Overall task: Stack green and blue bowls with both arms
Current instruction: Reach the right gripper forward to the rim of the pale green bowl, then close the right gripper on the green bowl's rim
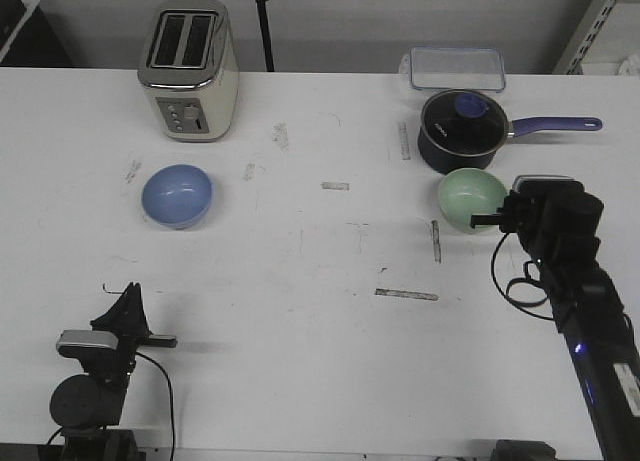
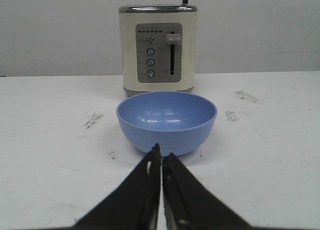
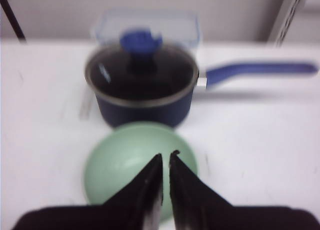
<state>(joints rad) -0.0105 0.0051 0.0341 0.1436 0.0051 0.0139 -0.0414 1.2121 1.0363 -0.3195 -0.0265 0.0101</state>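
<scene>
Right gripper [image 3: 165,157], nearly closed, over green bowl [image 3: 125,162].

**Count of things on the white table**

There are two small round glossy bowls: one light periwinkle blue bowl [image 1: 177,195] and one pale mint green bowl [image 1: 471,200].

There is one cream two-slot toaster with a silver metal top [image 1: 188,69].

There is one dark blue saucepan with a glass lid and a long blue handle [image 1: 461,129].

There is one clear rectangular plastic container [image 1: 453,68], behind the saucepan.

There are two slim black jointed robot arms, each with one pincer gripper: one left gripper [image 2: 161,151] and one right gripper [image 3: 165,156]. Each gripper has two black fingers, four in all.
</scene>
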